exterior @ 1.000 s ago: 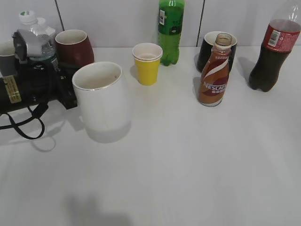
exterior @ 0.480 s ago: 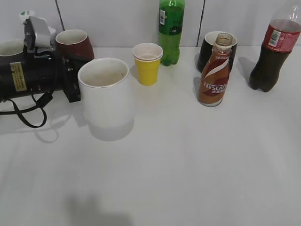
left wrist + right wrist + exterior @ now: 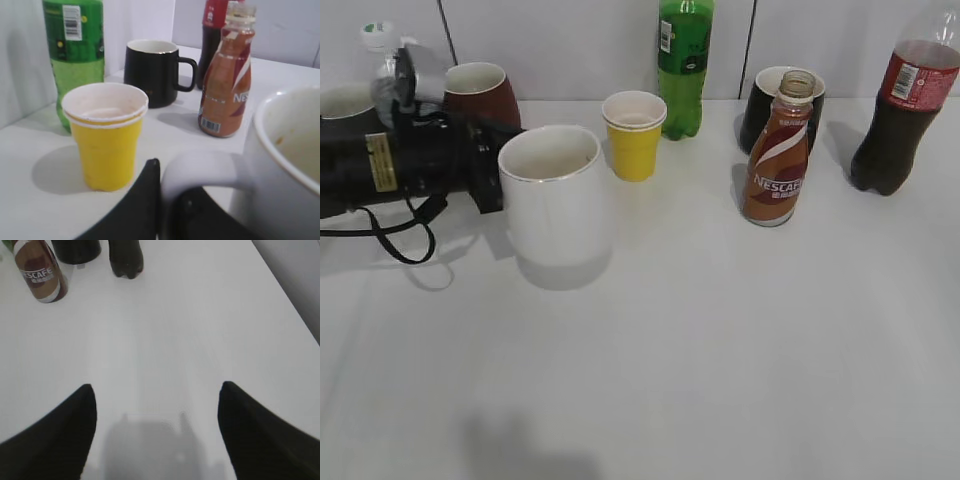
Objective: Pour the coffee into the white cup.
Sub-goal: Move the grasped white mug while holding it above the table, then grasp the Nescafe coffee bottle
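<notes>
Coffee (image 3: 775, 170) bottled; white cup (image 3: 558, 195) empty.

The white cup (image 3: 556, 195) appears glazed ceramic, smooth and glossy (gilt-looking rim); the coffee bottle (image 3: 776, 150) is wrapped in shiny plastic; the table (image 3: 720, 340) looks matt.

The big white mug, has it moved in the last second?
Yes. The white cup, held by the left gripper, moved right, toward the yellow paper cup, which stayed put.

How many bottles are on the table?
4: a green bottle at the back, a coffee bottle right of the middle, a cola bottle far right, and a clear bottle half hidden behind the left arm.
</notes>
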